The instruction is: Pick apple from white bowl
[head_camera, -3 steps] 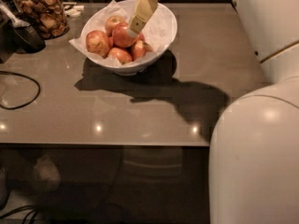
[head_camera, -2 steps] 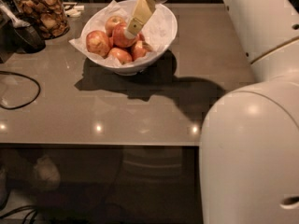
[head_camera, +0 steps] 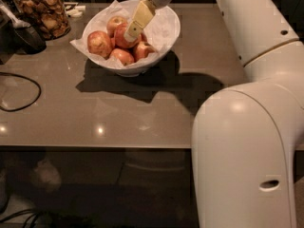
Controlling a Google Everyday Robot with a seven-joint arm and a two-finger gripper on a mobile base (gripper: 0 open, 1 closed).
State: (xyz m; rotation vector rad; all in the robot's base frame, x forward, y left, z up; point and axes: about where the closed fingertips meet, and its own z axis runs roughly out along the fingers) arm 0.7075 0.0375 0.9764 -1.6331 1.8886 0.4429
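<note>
The white bowl [head_camera: 167, 28], lined with crinkled white paper, stands at the back of the grey-brown table and holds several apples. The deep-red apple [head_camera: 119, 36] lies in the middle of the pile. A paler apple [head_camera: 116, 23] is behind it and a blotchy red one [head_camera: 99, 43] to its left. My gripper [head_camera: 130, 35] reaches down into the bowl from the upper right, and its yellowish tip hovers over the right side of the deep-red apple.
A glass jar of brown snacks [head_camera: 43, 11] stands at the back left next to a dark object [head_camera: 19, 32]. A black cable [head_camera: 19, 91] loops on the table's left side. My big white arm [head_camera: 247, 141] fills the right of the view. The table's front edge [head_camera: 95, 147] runs across the middle.
The gripper has come slightly down and left, closer to the deep-red apple, still above it. The white arm segment at the right has swung further left into view. The apples have not moved.
</note>
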